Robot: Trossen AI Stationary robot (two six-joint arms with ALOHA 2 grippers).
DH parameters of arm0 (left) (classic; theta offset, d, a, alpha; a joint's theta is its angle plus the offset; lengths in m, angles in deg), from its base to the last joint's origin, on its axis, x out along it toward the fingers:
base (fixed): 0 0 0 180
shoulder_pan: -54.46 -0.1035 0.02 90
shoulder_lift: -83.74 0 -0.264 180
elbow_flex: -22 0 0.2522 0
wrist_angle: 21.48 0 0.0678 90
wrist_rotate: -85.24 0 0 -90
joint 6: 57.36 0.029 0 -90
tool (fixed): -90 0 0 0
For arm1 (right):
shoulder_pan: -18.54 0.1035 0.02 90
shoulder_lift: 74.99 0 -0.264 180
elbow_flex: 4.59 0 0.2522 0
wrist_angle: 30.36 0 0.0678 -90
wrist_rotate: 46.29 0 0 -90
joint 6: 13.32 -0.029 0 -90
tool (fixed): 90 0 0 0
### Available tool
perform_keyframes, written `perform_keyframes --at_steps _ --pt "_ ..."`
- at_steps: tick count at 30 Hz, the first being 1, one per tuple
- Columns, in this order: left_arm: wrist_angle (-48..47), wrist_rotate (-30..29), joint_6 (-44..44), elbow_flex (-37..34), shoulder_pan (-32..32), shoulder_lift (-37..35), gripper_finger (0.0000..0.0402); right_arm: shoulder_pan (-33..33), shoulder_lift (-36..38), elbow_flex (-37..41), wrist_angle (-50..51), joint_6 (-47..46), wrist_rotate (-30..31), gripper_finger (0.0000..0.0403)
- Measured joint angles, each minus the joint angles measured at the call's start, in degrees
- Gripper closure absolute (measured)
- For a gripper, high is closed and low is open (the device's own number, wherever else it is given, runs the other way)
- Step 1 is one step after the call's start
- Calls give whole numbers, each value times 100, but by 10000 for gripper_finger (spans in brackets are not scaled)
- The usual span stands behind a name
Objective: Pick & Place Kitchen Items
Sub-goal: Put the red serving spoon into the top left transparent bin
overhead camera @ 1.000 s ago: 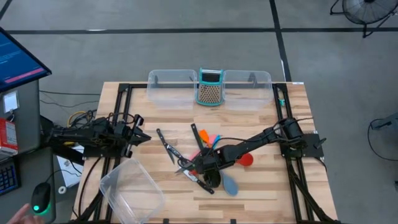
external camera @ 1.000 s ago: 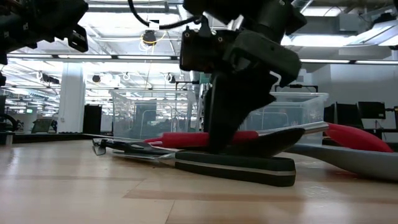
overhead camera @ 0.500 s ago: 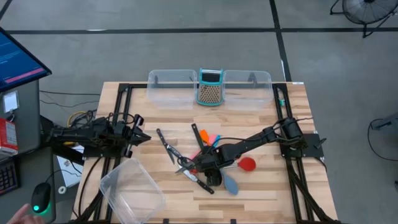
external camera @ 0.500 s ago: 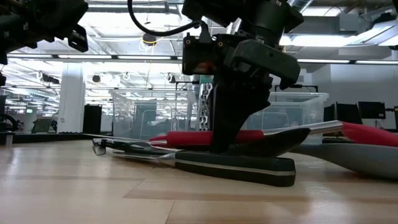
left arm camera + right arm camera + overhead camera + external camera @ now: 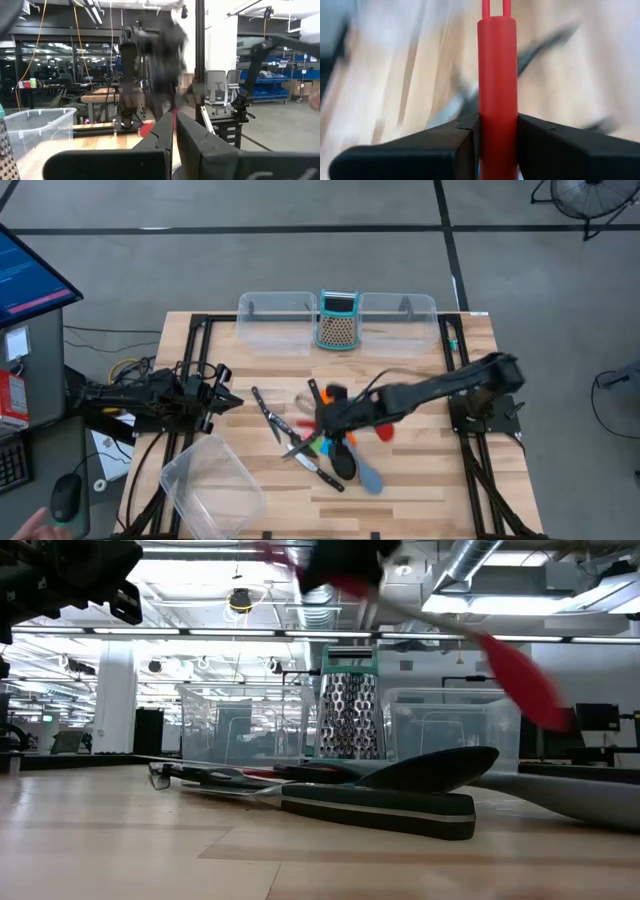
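My right gripper (image 5: 333, 416) hangs above the pile of kitchen items at the table's middle, shut on a red spoon (image 5: 520, 682). The spoon's bowl (image 5: 385, 432) points toward the table's right. Below it lie a black spoon (image 5: 341, 461), a grey-blue spoon (image 5: 369, 476), black-handled knives (image 5: 268, 415) and small orange, pink, green and blue spatulas (image 5: 321, 395). In the low view the black spoon (image 5: 440, 768) rests on a knife's handle (image 5: 380, 810). My left gripper (image 5: 226, 399) waits shut at the table's left side. My right gripper pinches the red spoon's handle (image 5: 497, 100) between its two fingers, which lie across it and come from above. The handle's loop end (image 5: 496, 7) sticks out past the fingers. The spoon is lifted clear of the pile and tilted, its bowl (image 5: 522, 690) lower than the handle.
A teal-framed grater (image 5: 338, 321) stands at the far edge between two clear tubs (image 5: 275, 321) (image 5: 400, 320). Another clear tub (image 5: 210, 485) sits tilted at the near left corner. A monitor and a mouse are beyond the table's left edge.
My right gripper has shut on the red spoon's handle among the pile, then gone up with it. The spoon has come off the table and now hangs tilted above the other utensils, which have stayed where they were.
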Motion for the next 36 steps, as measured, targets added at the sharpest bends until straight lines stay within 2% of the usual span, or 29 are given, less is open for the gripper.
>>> perform_keyframes --at_steps 4,9,13,16,19,26,32,36 --pt "19 0 -1 0 2 48 399 -173 743 -11 -1419 995 785 330" --pt "19 -2 0 -1 2 67 399 -676 1062 -22 -3558 2496 858 330" --pt "28 -2 0 -2 0 67 399 -1387 908 -22 -4991 2860 167 330" --pt "31 -2 -1 -1 0 67 399 -2026 508 -22 -6077 2560 -531 330" --pt "34 -2 0 0 0 67 399 -2570 -79 -125 -6875 2215 -770 330" --pt "39 -1 -1 -2 2 67 399 -3253 -1682 -1513 -7083 2072 -847 330" --pt "39 -2 -1 -1 2 67 399 -3477 -2963 -3136 -6784 1698 -1261 330" --pt "41 -2 -1 0 0 67 399 -3544 -3580 -3837 -6364 1487 -1648 330"
